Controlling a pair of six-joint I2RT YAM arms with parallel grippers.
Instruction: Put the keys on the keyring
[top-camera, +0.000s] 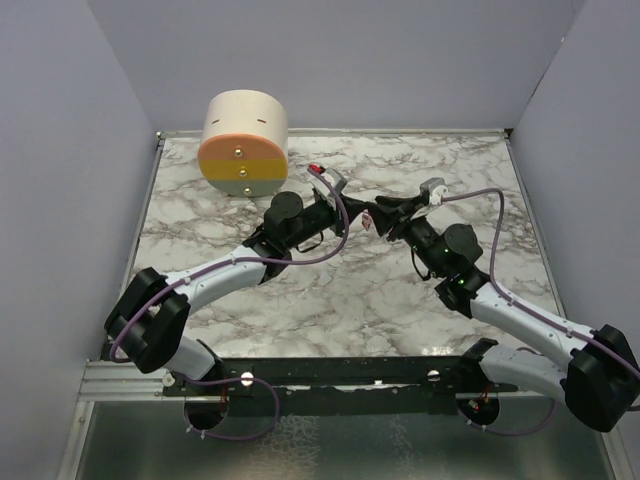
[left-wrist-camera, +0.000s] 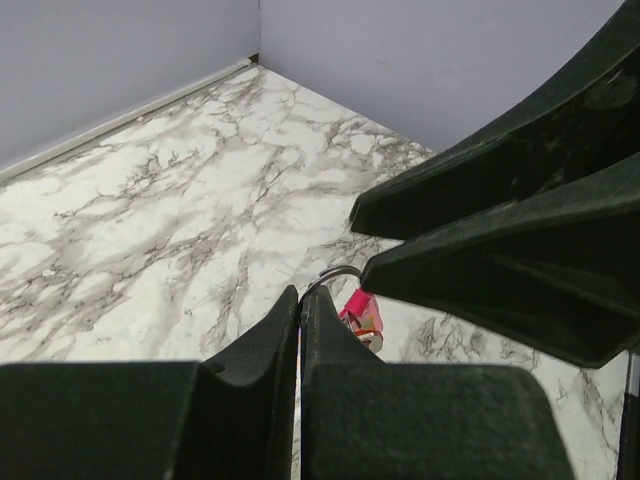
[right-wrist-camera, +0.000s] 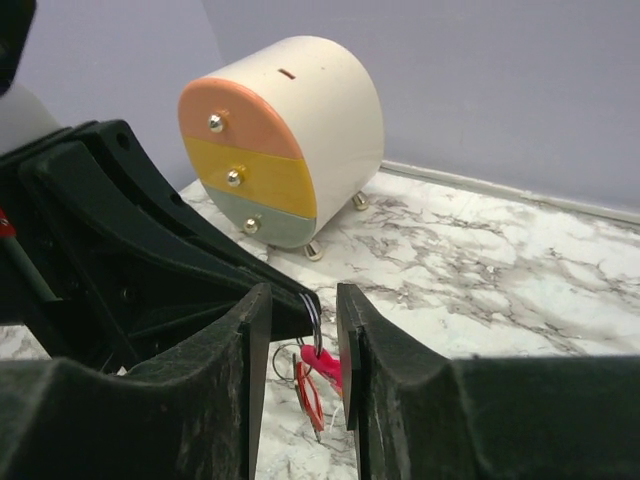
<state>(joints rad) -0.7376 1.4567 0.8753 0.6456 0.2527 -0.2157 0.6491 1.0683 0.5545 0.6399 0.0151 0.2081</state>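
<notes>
The thin dark metal keyring (right-wrist-camera: 313, 318) is held above the white marbled desk (top-camera: 330, 310), near its middle and slightly to the far side, where the two arms meet. Its wire is pinched in the left gripper (left-wrist-camera: 301, 300), whose jaws are pressed together on it. The slim bright-pink strip (right-wrist-camera: 310, 400) attached to the ring dangles below. The tiny red flat key (right-wrist-camera: 326, 364) is seen just under the ring, between the fingers of the right gripper (right-wrist-camera: 303, 296), which stand apart with a clear gap. The key lies close against one of those fingers, but whether it is touched cannot be told. The key is judged to be hanging from the ring already, so the threading appears done or all but done. It cannot be confirmed, though, that the wire passes through the hole. What seems left is for the right gripper to be drawn clear and the ring set down. One container is present — a small round cream cabinet (right-wrist-camera: 290, 150) at the far left of the desk, fitted with three drawers in peach, yellow and pale green, each with a brass knob. All three are shut, so nothing can be said of their contents.
</notes>
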